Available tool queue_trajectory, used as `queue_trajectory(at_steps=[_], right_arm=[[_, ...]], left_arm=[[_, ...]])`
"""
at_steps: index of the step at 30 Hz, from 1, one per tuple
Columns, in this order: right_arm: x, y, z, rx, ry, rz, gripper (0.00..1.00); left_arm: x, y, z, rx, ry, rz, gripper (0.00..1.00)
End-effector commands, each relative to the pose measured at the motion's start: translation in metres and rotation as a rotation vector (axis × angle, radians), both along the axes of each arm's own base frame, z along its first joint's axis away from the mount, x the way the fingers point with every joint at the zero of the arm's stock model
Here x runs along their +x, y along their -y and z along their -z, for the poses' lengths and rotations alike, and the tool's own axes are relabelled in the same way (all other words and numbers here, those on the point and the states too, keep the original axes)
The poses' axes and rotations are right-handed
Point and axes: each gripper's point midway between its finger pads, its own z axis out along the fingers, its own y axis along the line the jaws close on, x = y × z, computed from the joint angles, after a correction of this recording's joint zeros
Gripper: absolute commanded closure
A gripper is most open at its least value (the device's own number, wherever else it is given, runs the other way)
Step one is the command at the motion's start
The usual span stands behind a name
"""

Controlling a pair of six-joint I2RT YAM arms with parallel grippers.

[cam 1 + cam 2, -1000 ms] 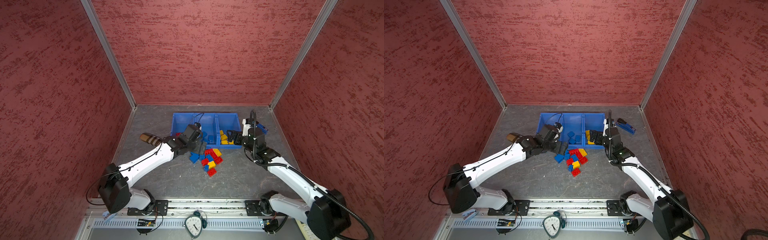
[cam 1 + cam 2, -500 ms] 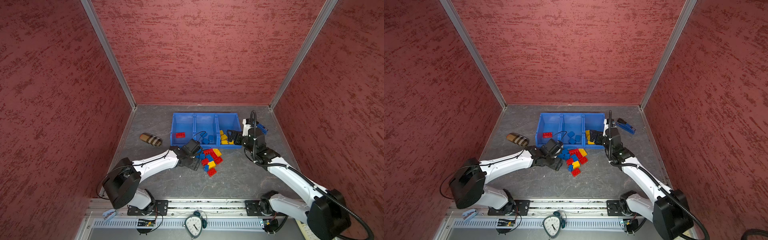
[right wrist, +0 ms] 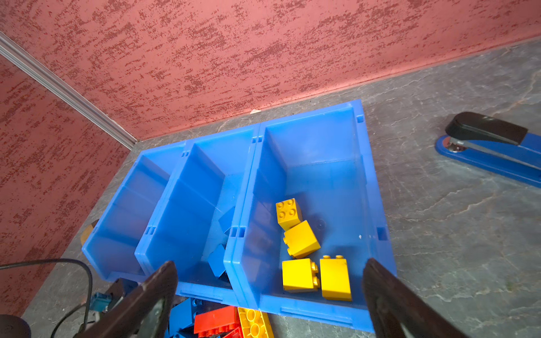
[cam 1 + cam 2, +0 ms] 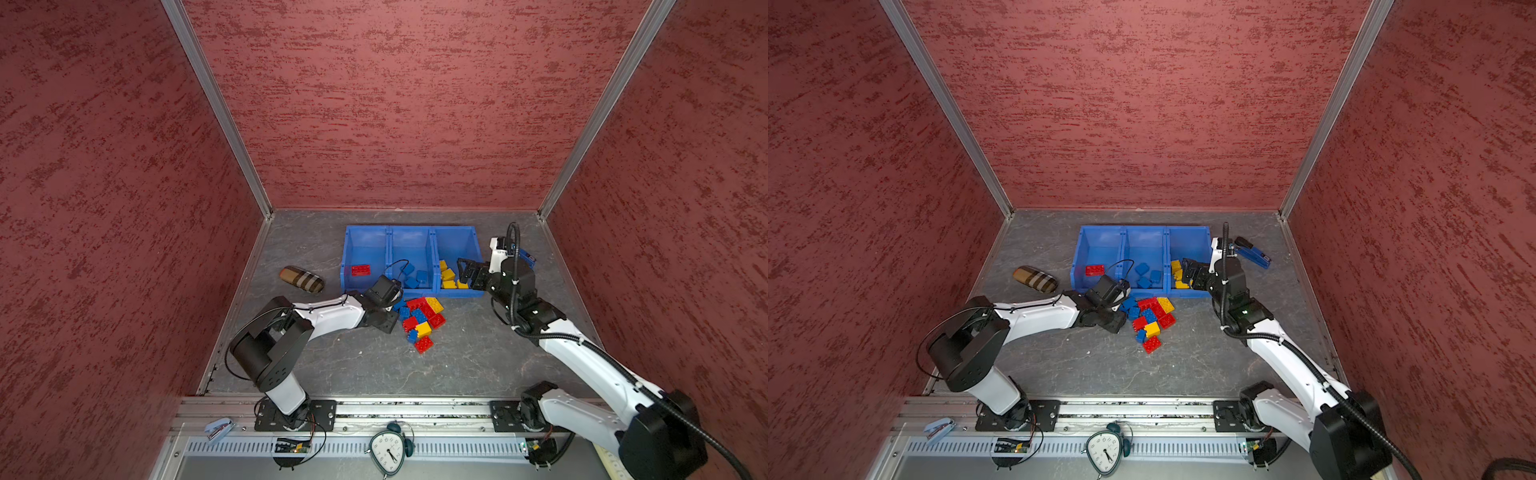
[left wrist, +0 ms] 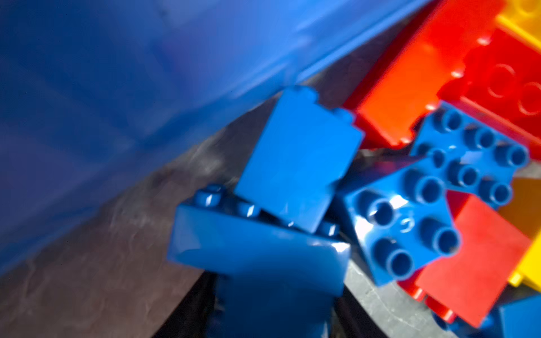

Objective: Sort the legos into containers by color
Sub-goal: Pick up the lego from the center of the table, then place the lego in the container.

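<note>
Three joined blue containers (image 4: pixel 409 228) (image 4: pixel 1144 227) (image 3: pixel 310 115) stand in a row at the back. The left one holds a red lego (image 4: pixel 360 270), the middle one blue legos (image 4: pixel 413 276), the right one yellow legos (image 3: pixel 301 238). A pile of red, blue and yellow legos (image 4: pixel 422 320) (image 4: pixel 1152 318) lies in front of them. My left gripper (image 4: pixel 397 309) (image 5: pixel 275 292) is low at the pile's left edge, closing on a blue lego (image 5: pixel 257 248). My right gripper (image 4: pixel 465 272) (image 3: pixel 270 263) hangs open over the front of the right container, holding nothing.
A plaid case (image 4: pixel 302 279) lies left of the containers. A blue-black stapler (image 4: pixel 1252 251) (image 3: pixel 491 146) lies to their right, behind my right arm. A clock (image 4: pixel 388 451) and a small stapler (image 4: pixel 218 428) sit at the front rail. Red walls close three sides.
My left gripper came back from over the containers and down to the pile's left edge, and its jaws closed in on a blue lego. The right arm has stayed put.
</note>
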Motion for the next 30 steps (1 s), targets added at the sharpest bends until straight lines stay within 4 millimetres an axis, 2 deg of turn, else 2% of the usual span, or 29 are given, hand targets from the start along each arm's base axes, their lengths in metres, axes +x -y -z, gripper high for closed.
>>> queue_trajectory(at_steps=[1,4,6,8,10,12,14,16,22,26,30], right_arm=[[0.001,0.006,-0.004,0.001,0.023,0.03,0.01],[0.001,0.005,-0.003,-0.002,0.022,0.026,0.01],[0.001,0.005,-0.003,-0.004,0.022,0.024,0.01],[0.001,0.005,-0.003,-0.004,0.022,0.026,0.01],[0.001,0.005,-0.003,-0.004,0.024,0.025,0.01],[0.001,0.005,-0.004,-0.006,0.03,0.021,0.01],[0.001,0.004,-0.006,-0.009,0.036,0.016,0.01],[0.0,0.003,-0.007,-0.005,0.04,0.009,0.01],[-0.002,0.005,-0.004,0.005,0.039,0.018,0.01],[-0.004,0.006,-0.004,0.017,0.042,0.025,0.01],[-0.009,0.0,-0.005,0.028,0.032,-0.015,0.01]], left_arm=[[-0.004,0.006,0.007,-0.002,-0.006,0.028,0.62],[-0.011,0.002,0.002,0.002,-0.011,0.013,0.71],[-0.019,0.001,-0.011,0.006,-0.004,0.002,0.76],[-0.022,0.0,-0.034,0.027,0.037,-0.008,0.77],[-0.021,0.007,-0.069,-0.008,0.096,-0.009,0.76],[-0.009,0.021,-0.107,-0.101,0.163,-0.012,0.73],[0.007,0.034,-0.132,-0.161,0.205,-0.016,0.68],[0.03,0.042,-0.143,-0.18,0.217,-0.039,0.71],[0.11,0.049,-0.14,-0.071,0.311,-0.187,0.73],[0.14,0.059,-0.125,-0.071,0.319,-0.217,0.73],[0.158,0.058,-0.091,-0.043,0.255,-0.266,0.72]])
